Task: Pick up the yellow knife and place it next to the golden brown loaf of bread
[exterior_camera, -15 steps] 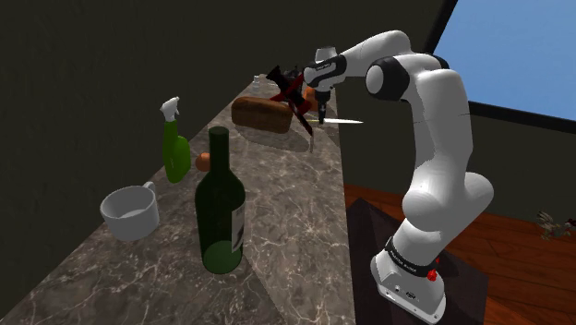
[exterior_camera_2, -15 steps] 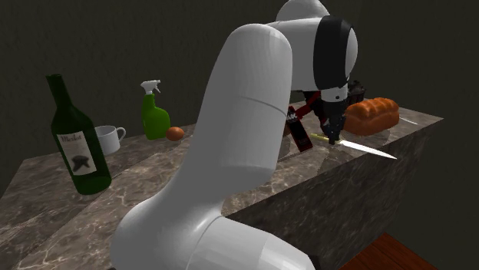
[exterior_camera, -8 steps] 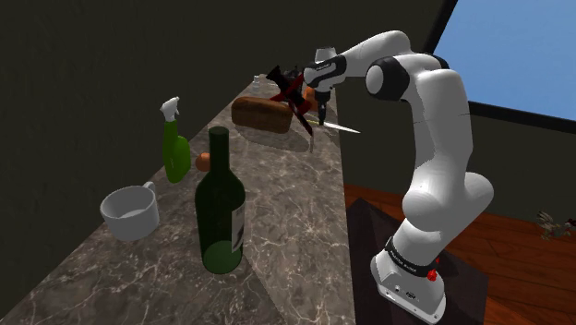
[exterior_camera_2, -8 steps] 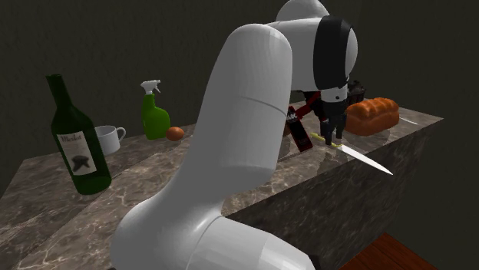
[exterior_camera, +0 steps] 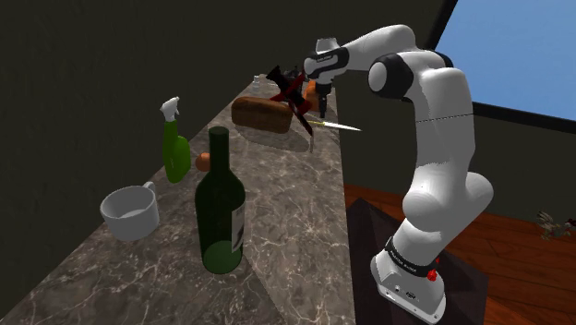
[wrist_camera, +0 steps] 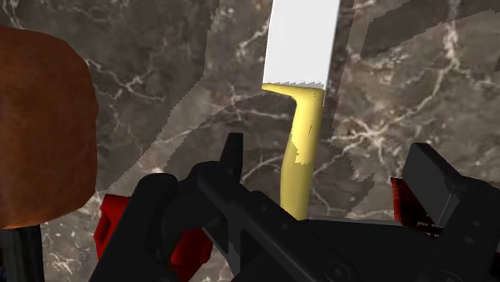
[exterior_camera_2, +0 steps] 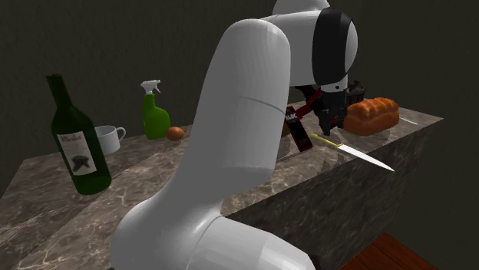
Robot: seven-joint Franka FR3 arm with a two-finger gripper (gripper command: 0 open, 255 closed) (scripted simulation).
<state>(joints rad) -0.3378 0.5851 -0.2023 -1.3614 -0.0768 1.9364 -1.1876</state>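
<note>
Gripper [exterior_camera_2: 326,130] has risen, fingers apart, leaving yellow knife [exterior_camera_2: 354,152] near the loaf [exterior_camera_2: 372,115].

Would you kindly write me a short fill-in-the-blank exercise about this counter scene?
1. The knife has a ___ handle.
2. The end effector above it is ___, not shut.
3. The brown loaf near the knife is ___.
4. The spray bottle is ___.
Missing words: yellow, open, bread, green.
</note>
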